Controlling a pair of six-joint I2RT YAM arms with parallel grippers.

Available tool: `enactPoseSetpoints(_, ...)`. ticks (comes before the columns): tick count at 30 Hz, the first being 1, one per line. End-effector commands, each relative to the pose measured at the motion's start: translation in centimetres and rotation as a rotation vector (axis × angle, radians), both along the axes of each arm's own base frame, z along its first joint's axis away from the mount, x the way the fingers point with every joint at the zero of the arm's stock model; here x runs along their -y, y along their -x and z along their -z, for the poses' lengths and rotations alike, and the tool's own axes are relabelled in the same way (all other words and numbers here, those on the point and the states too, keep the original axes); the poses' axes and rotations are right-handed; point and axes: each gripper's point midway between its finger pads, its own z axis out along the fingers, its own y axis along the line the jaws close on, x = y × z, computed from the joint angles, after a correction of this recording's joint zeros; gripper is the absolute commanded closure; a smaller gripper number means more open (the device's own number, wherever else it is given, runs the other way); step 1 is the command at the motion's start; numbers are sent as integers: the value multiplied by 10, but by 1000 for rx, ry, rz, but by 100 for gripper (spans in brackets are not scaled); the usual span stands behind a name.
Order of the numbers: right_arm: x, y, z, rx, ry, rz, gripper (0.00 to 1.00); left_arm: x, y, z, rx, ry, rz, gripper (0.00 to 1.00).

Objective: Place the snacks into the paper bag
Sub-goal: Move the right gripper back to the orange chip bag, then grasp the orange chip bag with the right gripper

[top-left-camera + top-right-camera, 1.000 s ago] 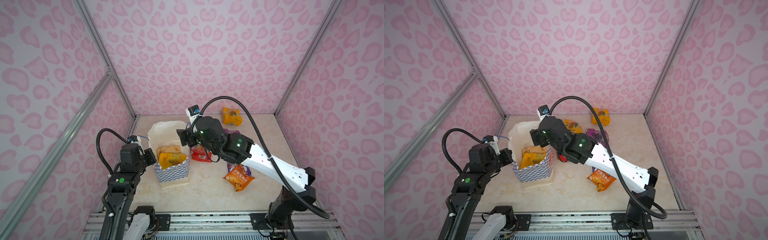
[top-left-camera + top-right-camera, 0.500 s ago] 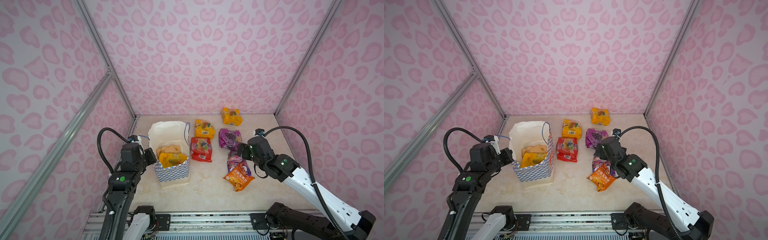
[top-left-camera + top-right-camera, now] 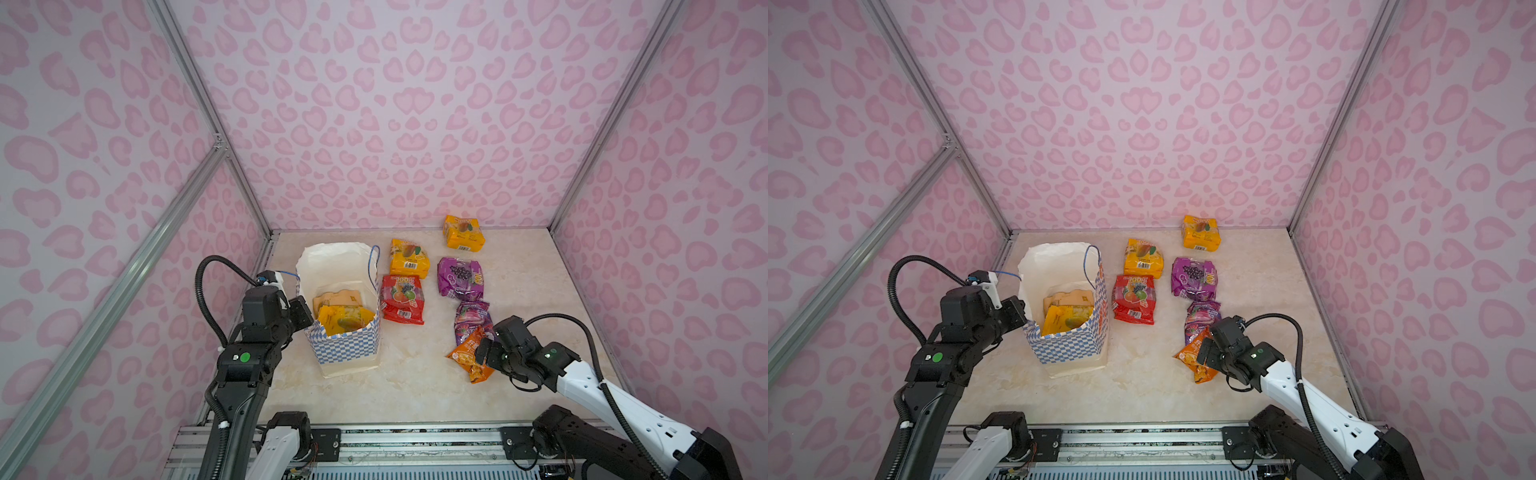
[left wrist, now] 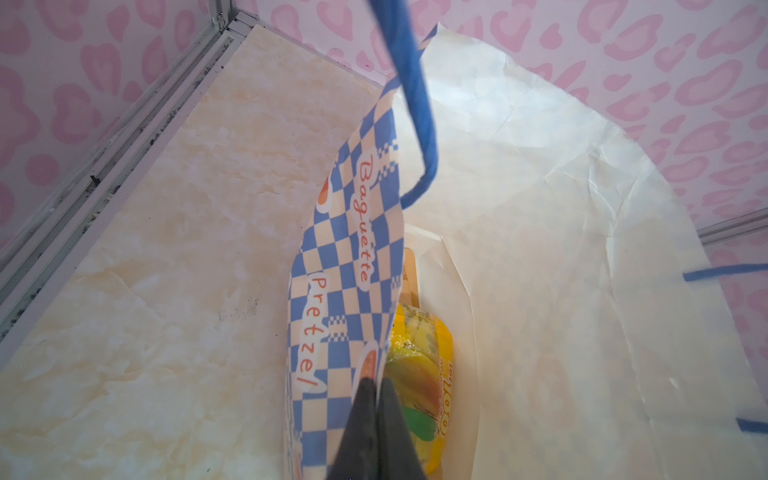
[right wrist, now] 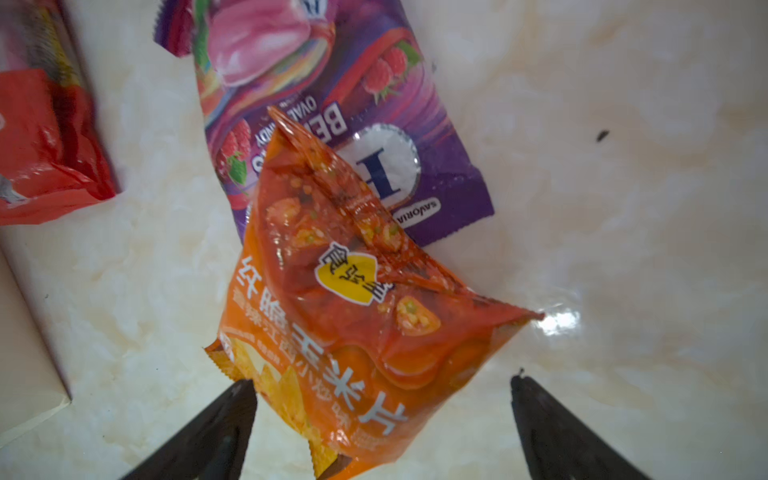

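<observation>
A: What's printed on the blue-and-white checkered paper bag (image 4: 353,257)?
B: "Baguette" and "Pretzel", in orange script.
A: And the glossy purple raspberry-print packet (image 5: 415,166)?
B: "SAVORIA", upside down. The crinkly orange chips bag (image 5: 353,332) carries white Chinese characters.

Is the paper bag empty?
No. The paper bag stands open, with a yellow packet and a tan pouch inside.
</observation>
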Motion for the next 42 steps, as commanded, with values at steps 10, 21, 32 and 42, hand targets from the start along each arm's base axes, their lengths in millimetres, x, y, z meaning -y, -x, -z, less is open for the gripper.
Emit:
enactPoseSetpoints(10, -25, -8, 17, -15, -123, -33, 14, 9, -3, 5, -17, -19, 43, 97)
enactPoseSetpoints(21, -35, -23, 11, 93, -157, -97, 39, 10, -1, 1, 4, -24, 43, 97)
enactPoseSetpoints(32, -31, -31, -17, 224, -129, -115, 71, 18, -2, -2, 15, 2, 75, 97)
enactPoseSetpoints(42, -53, -50, -71, 355, -106, -203, 85, 20, -5, 5, -13, 9, 84, 97)
